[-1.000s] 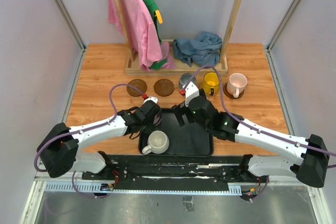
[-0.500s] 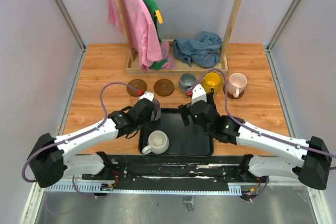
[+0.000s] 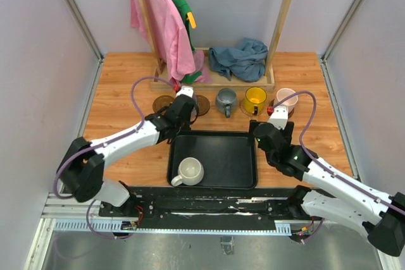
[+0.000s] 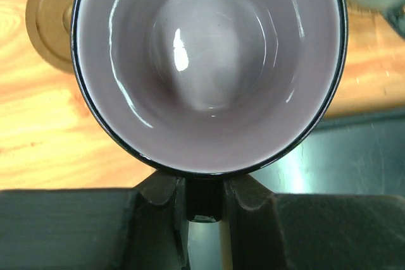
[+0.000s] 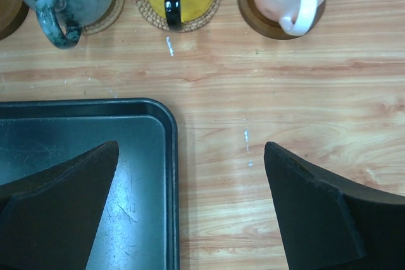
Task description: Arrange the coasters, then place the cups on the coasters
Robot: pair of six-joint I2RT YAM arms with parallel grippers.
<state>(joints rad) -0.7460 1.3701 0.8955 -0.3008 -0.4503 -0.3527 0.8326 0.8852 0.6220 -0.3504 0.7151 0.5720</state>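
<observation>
left gripper (image 4: 204, 188): clamped on handle of purple mug (image 4: 209, 61); brown coaster (image 4: 54, 23) beside it | right gripper (image 5: 190, 150): jaws wide apart, holding nothing; above tray (image 5: 95, 124) corner

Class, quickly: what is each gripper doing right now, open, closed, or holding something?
Left gripper: closed on the purple cup, at its handle.
Right gripper: open, holding nothing.

A tray (image 3: 231, 156) lay at the worktop's (image 3: 120, 80) near edge, a lone cup (image 3: 190, 171) in its near-left corner; behind it, the end coaster (image 3: 164, 103) lay bare at the left; just right, the left hand (image 4: 205, 194) gripped the held cup (image 4: 209, 67); further right, the centre cup (image 3: 225, 100), next cup (image 3: 255, 99) and end cup (image 3: 286, 98) each stood on a coaster (image 5: 212, 7); a rack (image 3: 215, 81) stood behind.
</observation>
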